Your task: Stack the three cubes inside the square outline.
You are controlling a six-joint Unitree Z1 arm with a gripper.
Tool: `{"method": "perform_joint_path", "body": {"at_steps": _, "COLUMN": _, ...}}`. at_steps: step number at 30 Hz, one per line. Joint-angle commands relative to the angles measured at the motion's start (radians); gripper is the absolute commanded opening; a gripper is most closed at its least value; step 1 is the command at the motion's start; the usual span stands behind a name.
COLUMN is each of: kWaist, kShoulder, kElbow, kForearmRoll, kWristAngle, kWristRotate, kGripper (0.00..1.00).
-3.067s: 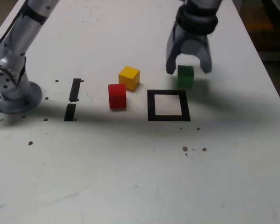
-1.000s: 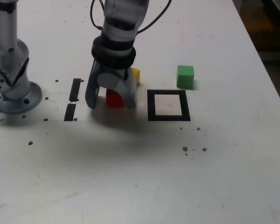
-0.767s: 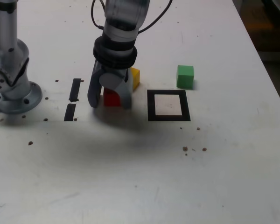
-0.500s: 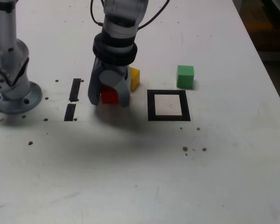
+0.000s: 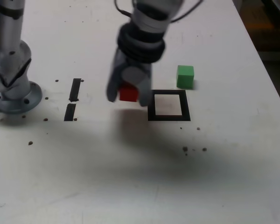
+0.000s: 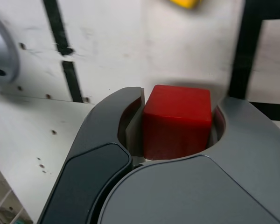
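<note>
White speckled table [image 5: 130, 177] — dark floor [image 5: 270, 28] beyond its edge

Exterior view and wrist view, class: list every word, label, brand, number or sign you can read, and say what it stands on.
None: no readable text shows in either view.
Small red cube, held in the grey gripper: plain faces.
Small green cube: plain.
Black tape square outline and two short black strips on the white table: marks only, no letters.

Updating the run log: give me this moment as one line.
gripper: shut on red cube | cube lifted, beside square outline | outline: empty | green cube: on table, outside outline
</note>
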Motion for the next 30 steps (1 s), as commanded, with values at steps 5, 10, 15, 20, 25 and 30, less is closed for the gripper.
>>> {"method": "perform_joint_path", "body": {"at_steps": 5, "kWaist": 0.017, "kShoulder": 0.087, "kElbow": -0.294, "kForearmRoll": 0.009, "kWristAngle": 0.003, "kWristRotate": 0.007, "kGripper": 0.19}}
{"method": "perform_joint_path", "body": {"at_steps": 10, "kWaist": 0.045, "kShoulder": 0.12, "kElbow": -0.248, "kForearmRoll": -0.009, "kWristAngle": 0.011, "kWristRotate": 0.009, "kGripper": 0.19}}
{"method": "perform_joint_path", "body": {"at_steps": 15, "kWaist": 0.076, "kShoulder": 0.146, "kElbow": -0.174, "kForearmRoll": -0.072, "kWristAngle": 0.014, "kWristRotate": 0.009, "kGripper": 0.19}}
{"method": "perform_joint_path", "body": {"at_steps": 20, "kWaist": 0.093, "kShoulder": 0.144, "kElbow": -0.143, "kForearmRoll": -0.09, "kWristAngle": 0.011, "kWristRotate": 0.016, "kGripper": 0.19}}
{"method": "perform_joint_path", "body": {"at_steps": 25, "kWaist": 0.095, "kShoulder": 0.139, "kElbow": -0.152, "kForearmRoll": -0.094, "kWristAngle": 0.01, "kWristRotate": 0.016, "kGripper": 0.19}}
{"method": "perform_joint_path", "body": {"at_steps": 30, "kWaist": 0.101, "kShoulder": 0.142, "kElbow": -0.14, "kForearmRoll": -0.102, "kWristAngle": 0.007, "kWristRotate": 0.019, "kGripper": 0.19}}
